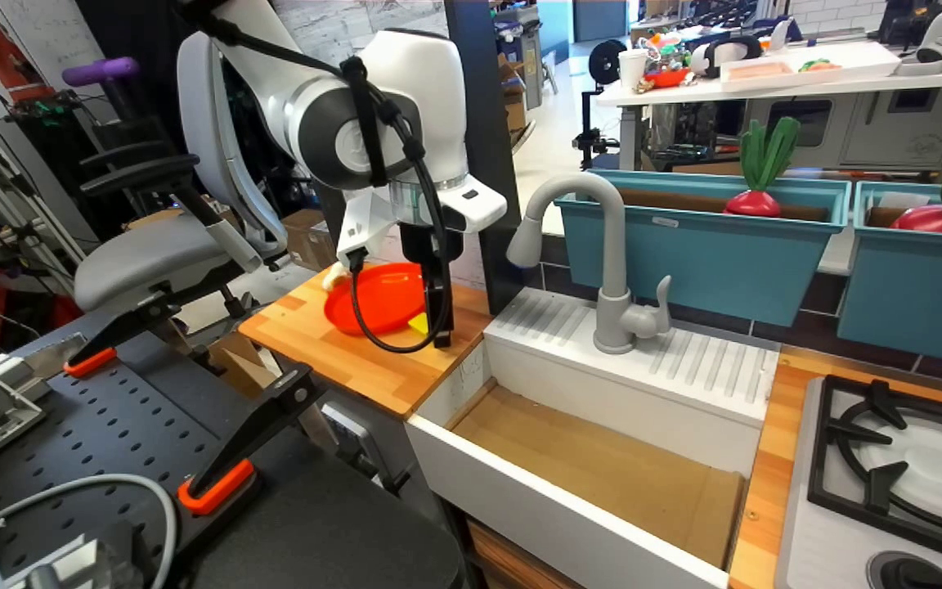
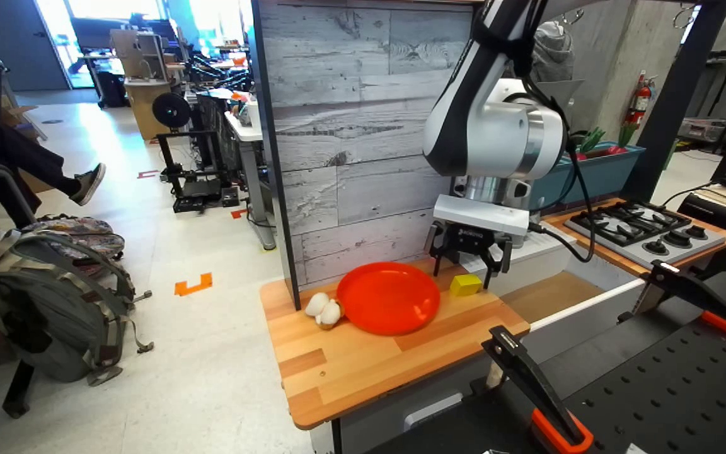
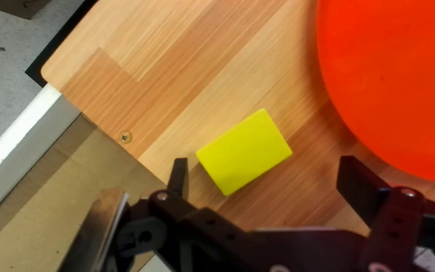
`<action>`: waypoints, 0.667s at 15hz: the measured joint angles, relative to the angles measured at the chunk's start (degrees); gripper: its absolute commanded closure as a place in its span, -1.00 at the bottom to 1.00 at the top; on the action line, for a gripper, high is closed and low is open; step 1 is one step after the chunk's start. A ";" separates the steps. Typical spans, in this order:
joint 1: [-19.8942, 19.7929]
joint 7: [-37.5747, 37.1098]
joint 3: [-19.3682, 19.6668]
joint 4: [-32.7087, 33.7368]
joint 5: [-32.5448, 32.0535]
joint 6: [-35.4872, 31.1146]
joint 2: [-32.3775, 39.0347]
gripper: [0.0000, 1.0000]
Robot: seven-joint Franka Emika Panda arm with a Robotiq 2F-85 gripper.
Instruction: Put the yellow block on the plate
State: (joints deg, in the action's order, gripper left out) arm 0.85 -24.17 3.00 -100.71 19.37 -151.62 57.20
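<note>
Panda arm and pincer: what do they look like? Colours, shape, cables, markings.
Arm: glossy white, rounded, with black sections; a dark round joint cap bears a faint pale emblem. A black cable runs along it, tied by black straps, and hangs in a loop. Pincer: black, two fingers, small pale lettering that appears to read ROBOTIQ.

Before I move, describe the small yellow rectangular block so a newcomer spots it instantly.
Find the brown wooden countertop beside the white sink. On it, between the round glossy red-orange plate and the sink, lies the small yellow rectangular block. Unlike the plate, it is box-shaped and bright yellow, with flat faces.
</note>
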 measured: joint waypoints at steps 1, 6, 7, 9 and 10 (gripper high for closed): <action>0.08 0.00 0.00 0.11 -0.07 0.00 0.26 -1.00; 0.44 0.00 0.00 0.93 -0.14 0.00 1.29 -0.01; 0.45 0.00 0.02 1.04 -0.14 0.00 1.29 0.15; 0.45 0.00 0.21 1.30 -0.14 0.05 1.25 0.40; 0.45 0.00 0.25 1.42 -0.14 0.05 1.17 0.40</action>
State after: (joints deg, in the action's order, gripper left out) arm 1.30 -24.17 3.25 -99.30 19.23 -151.57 58.38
